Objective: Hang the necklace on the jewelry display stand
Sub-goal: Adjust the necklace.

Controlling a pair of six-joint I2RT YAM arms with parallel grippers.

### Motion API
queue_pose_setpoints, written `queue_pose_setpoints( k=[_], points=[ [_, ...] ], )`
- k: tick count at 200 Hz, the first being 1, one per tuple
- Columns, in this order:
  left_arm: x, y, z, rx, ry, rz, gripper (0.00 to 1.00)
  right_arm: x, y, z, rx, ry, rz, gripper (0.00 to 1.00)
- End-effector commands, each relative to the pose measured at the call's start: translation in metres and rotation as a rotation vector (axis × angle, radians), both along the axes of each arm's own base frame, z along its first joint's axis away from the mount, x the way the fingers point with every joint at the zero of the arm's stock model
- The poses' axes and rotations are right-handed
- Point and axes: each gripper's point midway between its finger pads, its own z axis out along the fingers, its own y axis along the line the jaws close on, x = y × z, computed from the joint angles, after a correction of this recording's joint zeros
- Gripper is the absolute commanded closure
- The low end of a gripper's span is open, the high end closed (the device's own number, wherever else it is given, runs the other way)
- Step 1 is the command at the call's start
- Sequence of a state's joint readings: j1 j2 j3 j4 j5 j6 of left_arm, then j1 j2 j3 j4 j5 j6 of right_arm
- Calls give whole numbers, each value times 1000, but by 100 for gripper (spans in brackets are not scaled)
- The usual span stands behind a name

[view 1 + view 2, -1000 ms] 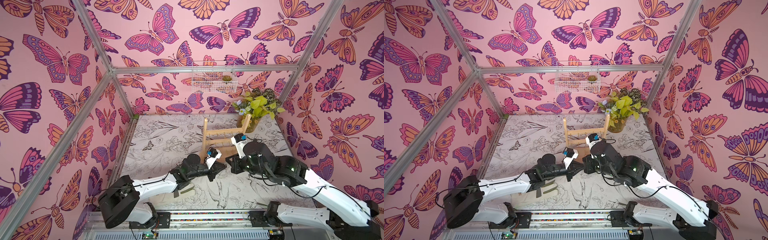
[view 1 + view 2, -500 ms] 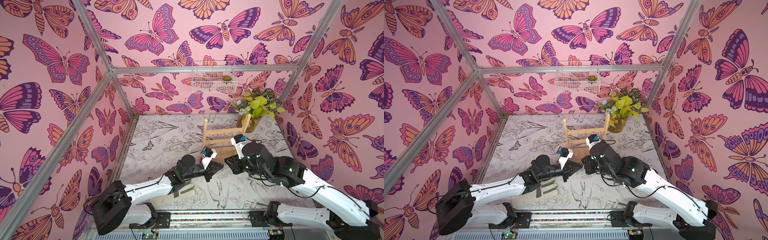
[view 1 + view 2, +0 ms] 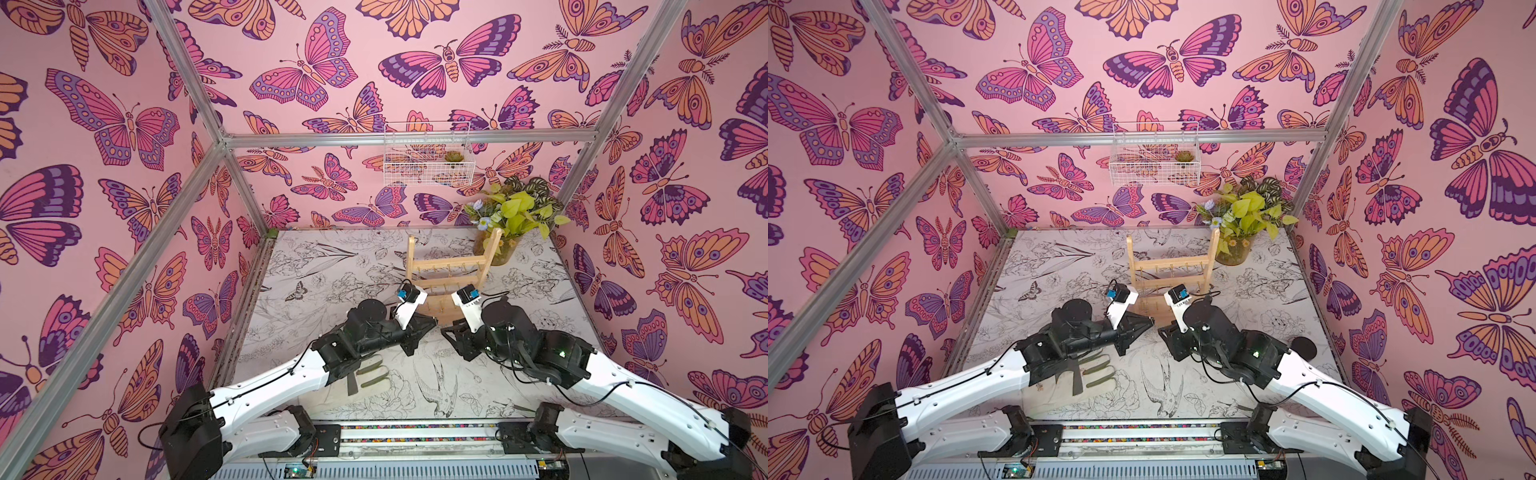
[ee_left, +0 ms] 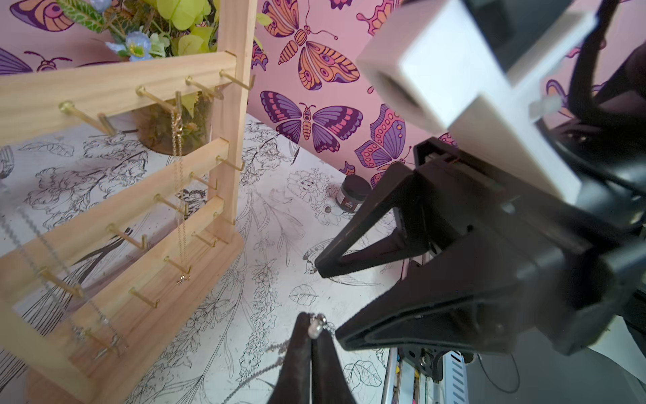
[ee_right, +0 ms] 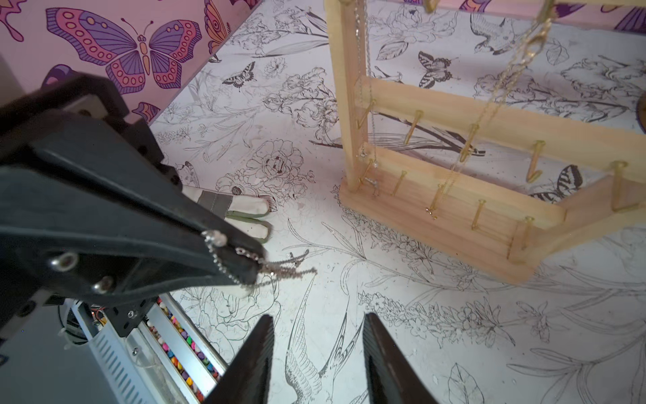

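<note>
My left gripper [image 4: 311,320] is shut on the necklace [image 4: 315,328], pinching a pearl-like bead at the tip, and the thin silver chain [image 5: 279,271] trails from that tip. My right gripper [image 5: 318,335] faces it a short way off, open and holding nothing. In both top views the two grippers [image 3: 431,323] [image 3: 1160,330] meet tip to tip just in front of the jewelry display stand [image 3: 449,270] [image 3: 1170,266]. The stand is light wood with gold hooks. A gold chain [image 4: 180,168] and a silver chain [image 5: 363,70] hang on it.
A pale work glove [image 3: 370,374] lies under the left forearm. A potted plant [image 3: 513,220] stands at the back right behind the stand. A white wire basket [image 3: 428,160] hangs on the back wall. A small dark jar [image 4: 353,192] sits near the right wall.
My right gripper has opened and let go of the necklace. The two grippers have drawn slightly apart, and the left one keeps its hold.
</note>
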State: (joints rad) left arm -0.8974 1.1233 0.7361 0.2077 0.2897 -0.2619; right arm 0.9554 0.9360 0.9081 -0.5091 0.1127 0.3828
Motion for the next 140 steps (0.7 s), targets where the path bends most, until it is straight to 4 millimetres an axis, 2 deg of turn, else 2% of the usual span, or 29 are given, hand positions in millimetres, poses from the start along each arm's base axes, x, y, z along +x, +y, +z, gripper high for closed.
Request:
queue_pose_setpoints(
  k=[1,27,72,94,108,140],
  points=[
    [4,9,-6,59,12,31,100,10,9,25,58,-131,29,58],
    [8,10,-3,73,15,46,100,6,23,29,90,-156,96,61],
    [12,11,-1,79,18,67,100,9,28,18,58,-188,109,67],
    [8,11,5,61,-2,43,100,20,16,11,14,-207,23,70],
    [4,12,5,61,-25,18,100,25,5,14,21,-224,-34,70],
    [2,16,12,24,-39,-9,100,24,-6,16,39,-197,-38,67]
  ],
)
